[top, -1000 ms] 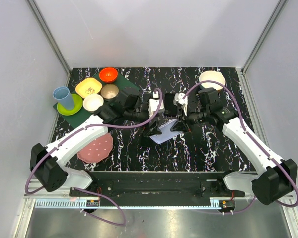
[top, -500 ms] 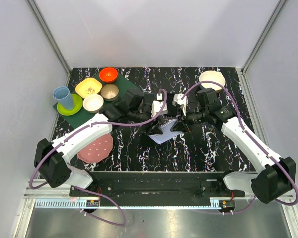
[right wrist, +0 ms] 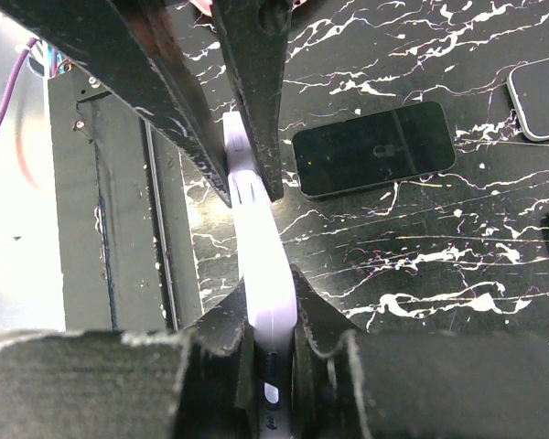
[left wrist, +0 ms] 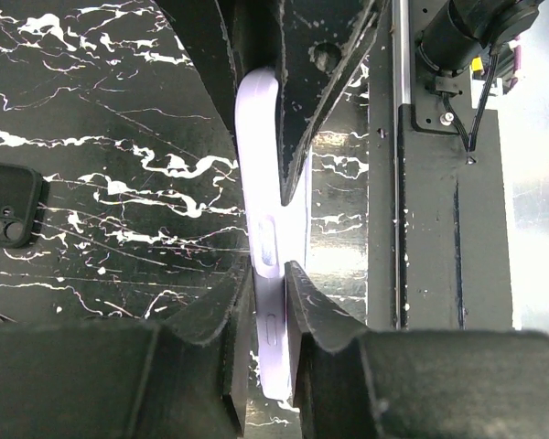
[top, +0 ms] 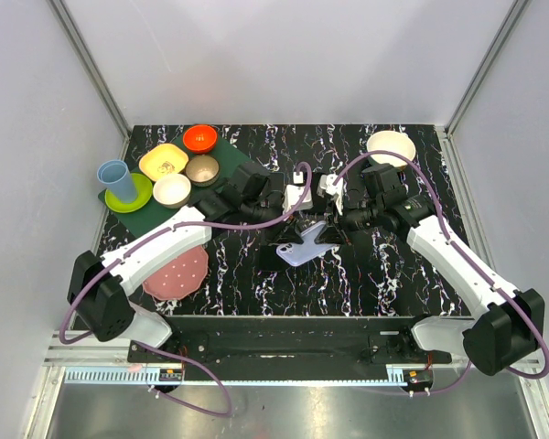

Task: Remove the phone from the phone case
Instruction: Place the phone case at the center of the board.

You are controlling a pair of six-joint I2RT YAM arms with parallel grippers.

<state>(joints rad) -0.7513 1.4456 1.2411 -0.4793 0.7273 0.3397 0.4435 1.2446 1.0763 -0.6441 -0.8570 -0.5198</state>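
The left gripper (top: pixel 301 223) is squeezing the edge of the purple phone case (top: pixel 304 250) in the middle of the frame. The case's long side is lying at a slant, and close to those fingers is the right gripper (top: pixel 328 233), which is pinching another part of the edge tight.

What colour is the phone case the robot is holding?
Light purple. The phone case shows best in the left wrist view.
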